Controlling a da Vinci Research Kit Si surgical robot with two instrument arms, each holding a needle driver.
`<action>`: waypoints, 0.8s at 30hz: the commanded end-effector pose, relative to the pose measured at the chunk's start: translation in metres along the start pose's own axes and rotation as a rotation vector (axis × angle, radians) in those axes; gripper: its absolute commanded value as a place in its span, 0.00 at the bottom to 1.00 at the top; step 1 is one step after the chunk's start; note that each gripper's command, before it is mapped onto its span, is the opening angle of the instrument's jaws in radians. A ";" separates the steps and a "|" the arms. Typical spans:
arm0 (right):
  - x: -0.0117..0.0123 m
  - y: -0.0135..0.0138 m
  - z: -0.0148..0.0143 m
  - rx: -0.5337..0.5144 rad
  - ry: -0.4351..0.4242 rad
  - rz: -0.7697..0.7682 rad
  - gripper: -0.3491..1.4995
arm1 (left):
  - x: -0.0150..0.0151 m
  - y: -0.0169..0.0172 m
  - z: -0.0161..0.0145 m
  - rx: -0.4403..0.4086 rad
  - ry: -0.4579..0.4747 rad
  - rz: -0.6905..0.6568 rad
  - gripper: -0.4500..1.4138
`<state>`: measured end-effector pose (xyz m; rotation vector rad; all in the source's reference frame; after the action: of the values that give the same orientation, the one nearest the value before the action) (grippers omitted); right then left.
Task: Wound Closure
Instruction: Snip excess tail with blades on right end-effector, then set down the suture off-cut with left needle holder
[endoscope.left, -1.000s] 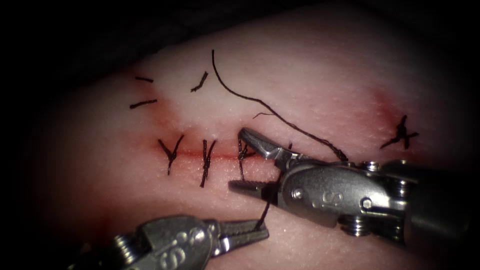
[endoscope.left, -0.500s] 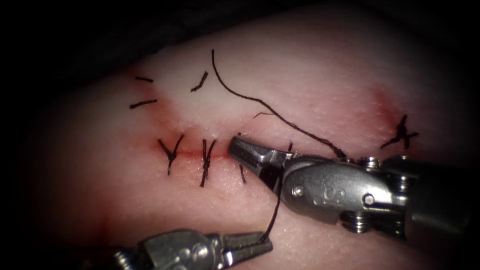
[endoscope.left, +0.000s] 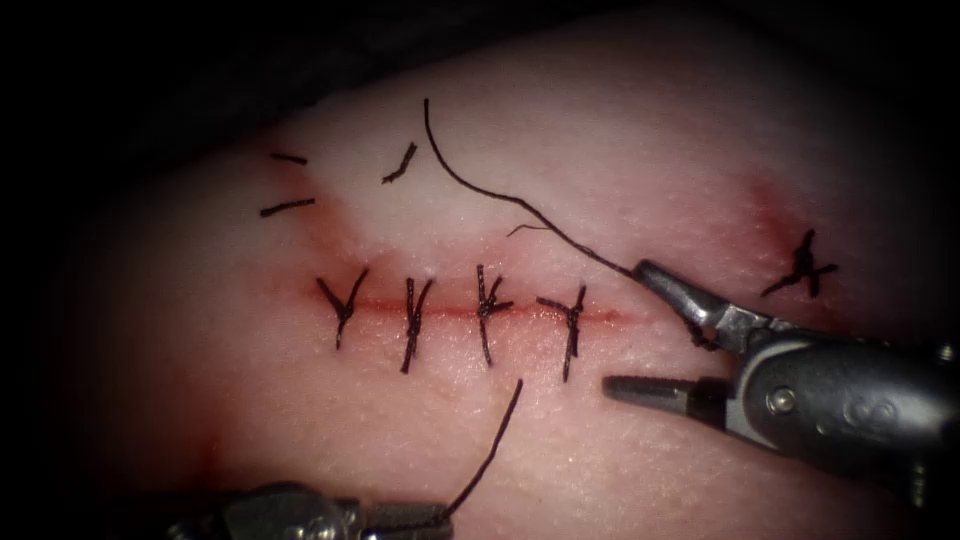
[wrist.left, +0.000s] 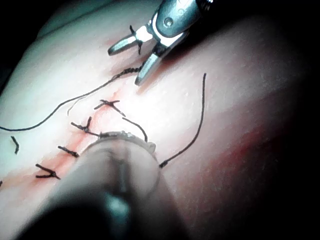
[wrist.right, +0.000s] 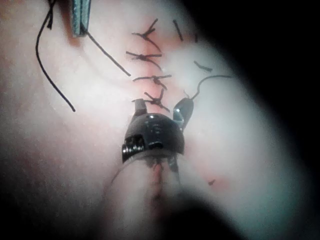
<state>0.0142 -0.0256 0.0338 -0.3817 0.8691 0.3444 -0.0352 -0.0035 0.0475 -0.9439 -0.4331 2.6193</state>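
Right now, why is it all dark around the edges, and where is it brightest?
Endoscope view: light pools on the tissue around the cut and fades to black at the rim, dimming the left tool, shut on thread; the right tool, open and empty, shines. Left wrist view: glare whitens the tissue beside the stitches.

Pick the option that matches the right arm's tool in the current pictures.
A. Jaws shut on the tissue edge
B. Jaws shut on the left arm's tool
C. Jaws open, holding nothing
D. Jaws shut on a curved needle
C: in the endoscope view the right tool has its two jaws spread apart at the right end of the cut, with nothing between them; the long thread only runs past its upper jaw.
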 end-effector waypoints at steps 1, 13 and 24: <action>0.0001 0.0038 -0.0012 -0.052 0.004 0.004 0.85 | 0.0007 -0.0007 0.0016 -0.010 -0.036 0.049 0.00; 0.0010 0.0032 -0.0032 -0.121 -0.007 0.006 0.91 | -0.0026 -0.0016 0.0049 -0.131 -0.330 0.103 0.72; 0.0008 0.0021 -0.0021 -0.111 -0.024 -0.004 0.91 | -0.0028 -0.0049 -0.0035 -0.092 -0.162 0.046 0.84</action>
<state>0.0112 -0.0256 0.0315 -0.4779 0.8242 0.3925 -0.0288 0.0001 0.0474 -0.8129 -0.5665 2.7175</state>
